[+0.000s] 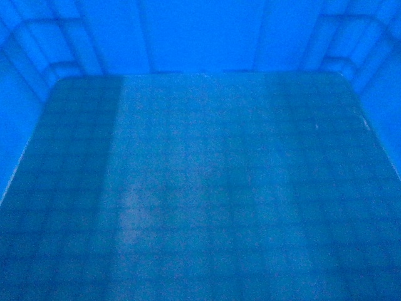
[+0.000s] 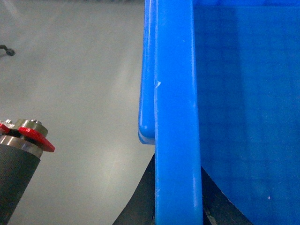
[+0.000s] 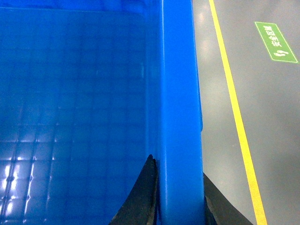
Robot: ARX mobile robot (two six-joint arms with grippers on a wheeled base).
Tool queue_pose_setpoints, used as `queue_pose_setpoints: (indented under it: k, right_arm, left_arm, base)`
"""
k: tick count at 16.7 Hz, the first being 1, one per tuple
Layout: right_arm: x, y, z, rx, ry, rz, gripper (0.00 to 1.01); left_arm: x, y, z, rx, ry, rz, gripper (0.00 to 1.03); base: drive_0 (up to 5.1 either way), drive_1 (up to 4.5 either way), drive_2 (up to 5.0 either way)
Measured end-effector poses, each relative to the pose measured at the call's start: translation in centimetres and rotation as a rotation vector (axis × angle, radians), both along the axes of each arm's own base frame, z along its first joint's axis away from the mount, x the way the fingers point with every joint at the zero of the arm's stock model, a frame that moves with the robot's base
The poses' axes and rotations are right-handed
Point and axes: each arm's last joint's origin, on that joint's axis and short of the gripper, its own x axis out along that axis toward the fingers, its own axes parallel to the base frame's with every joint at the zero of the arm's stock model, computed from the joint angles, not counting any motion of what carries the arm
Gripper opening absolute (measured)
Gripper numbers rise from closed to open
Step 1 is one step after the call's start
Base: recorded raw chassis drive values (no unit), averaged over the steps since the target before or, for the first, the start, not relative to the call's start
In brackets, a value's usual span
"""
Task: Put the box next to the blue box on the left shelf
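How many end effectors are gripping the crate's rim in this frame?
2: the left end effector clamps the box's left rim; the right end effector clamps its right rim.

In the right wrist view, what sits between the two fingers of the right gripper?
The box's rim wall: the right gripper has one dark finger inside the box and one outside, the blue rim filling the gap. The right wrist view shows this.

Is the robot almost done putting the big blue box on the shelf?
Not yet. Done: the blue crate looks picked up; the left gripper and right gripper each straddle a side rim, with grey floor and a yellow line showing beyond it. In hand: the robot seems to be holding it close, since its empty inside fills the head view. Left: no shelf or other blue box is visible, so placing remains.
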Motion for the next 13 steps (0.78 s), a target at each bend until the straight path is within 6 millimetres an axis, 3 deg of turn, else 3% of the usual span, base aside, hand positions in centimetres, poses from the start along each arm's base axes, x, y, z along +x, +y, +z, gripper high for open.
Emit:
queue_pose_setpoints:
  k: [13]
  right_arm:
    - [0.01,0.01,-0.01,0.000,0.000,0.000,0.10]
  left_arm:
    - [0.01,-0.01,0.00,0.001,0.000,0.000,0.07]
  base:
    - [0.0,3.98,-4.1]
